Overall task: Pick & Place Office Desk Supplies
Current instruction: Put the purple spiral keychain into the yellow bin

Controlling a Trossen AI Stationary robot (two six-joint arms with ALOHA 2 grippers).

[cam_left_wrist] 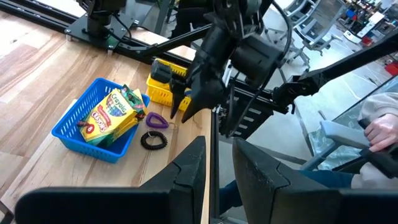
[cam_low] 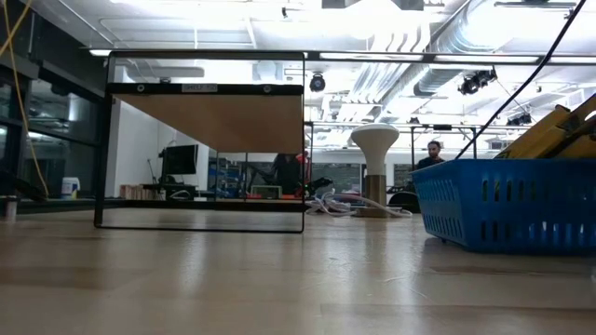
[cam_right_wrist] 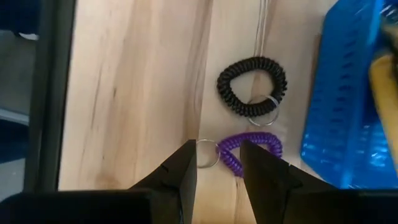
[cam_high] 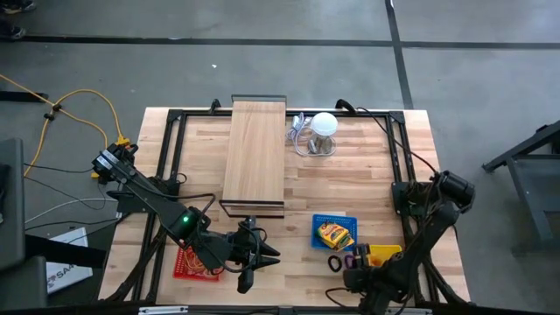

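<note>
Crayon box (cam_left_wrist: 111, 115) sits tilted in the blue basket (cam_left_wrist: 74, 122) near the table's right front. Just in front of the basket, flat on the wood: a black coil band (cam_right_wrist: 252, 85) and a purple coil band (cam_right_wrist: 252, 151), close together, each with a metal ring.

My wooden table (cam_high: 350, 188), and what sits on it

A long pale board (cam_high: 255, 153) on a black frame stands mid-table, a white round lamp-like object (cam_high: 324, 125) with grey cable beside it. Toward my end: a blue basket (cam_high: 320, 222) of crayon packs (cam_high: 335, 234), a yellow basket (cam_high: 381, 255), a red basket (cam_high: 185, 262), and black (cam_right_wrist: 252, 86) and purple (cam_right_wrist: 252, 149) coil bands lying loose.
</note>
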